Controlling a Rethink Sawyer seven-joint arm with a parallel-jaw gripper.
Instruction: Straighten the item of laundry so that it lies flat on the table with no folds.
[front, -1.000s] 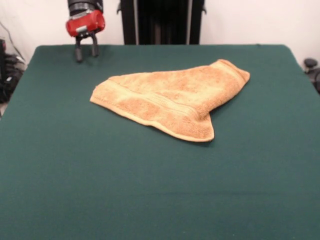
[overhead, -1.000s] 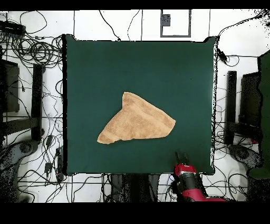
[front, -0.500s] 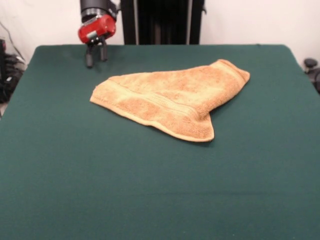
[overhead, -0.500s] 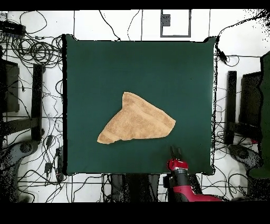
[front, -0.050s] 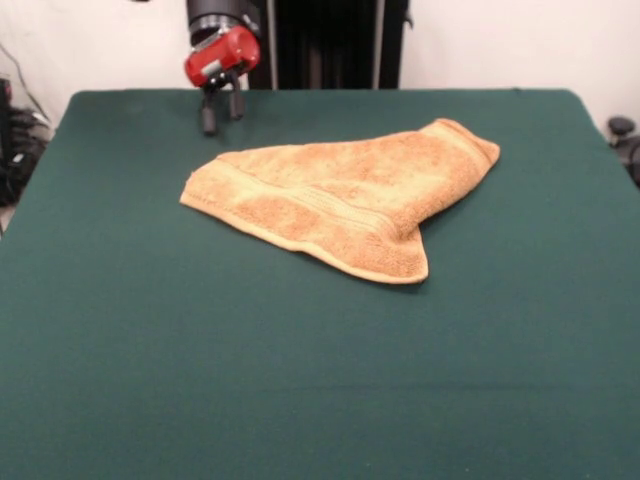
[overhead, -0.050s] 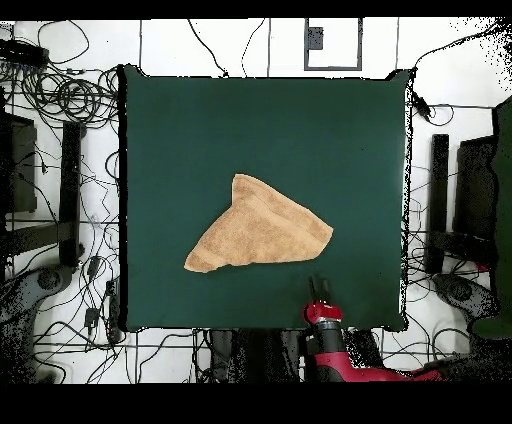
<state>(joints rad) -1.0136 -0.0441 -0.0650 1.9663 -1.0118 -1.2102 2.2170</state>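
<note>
Towel (front, -0.050s: 340, 200): orange-tan, mid-table, folded over itself into a rough triangle; doubled layer with its corner at 5 o'clock, one tip toward 2 o'clock. Not flat. Unmoved over the last second.

Table (front, -0.050s: 150, 380): green cloth, bare around the towel.

Gripper (front, -0.050s: 222, 112): red-bodied, empty, fingers wide open and pointing forward, slanting down; at 11 o'clock of the towel, near its far edge, apart from it. Has travelled along the far table edge from the corner toward the towel.

Reading: approach under way, no grasp yet; unfolding wholly undone. A pinch on the folded upper layer seems the next need.
</note>
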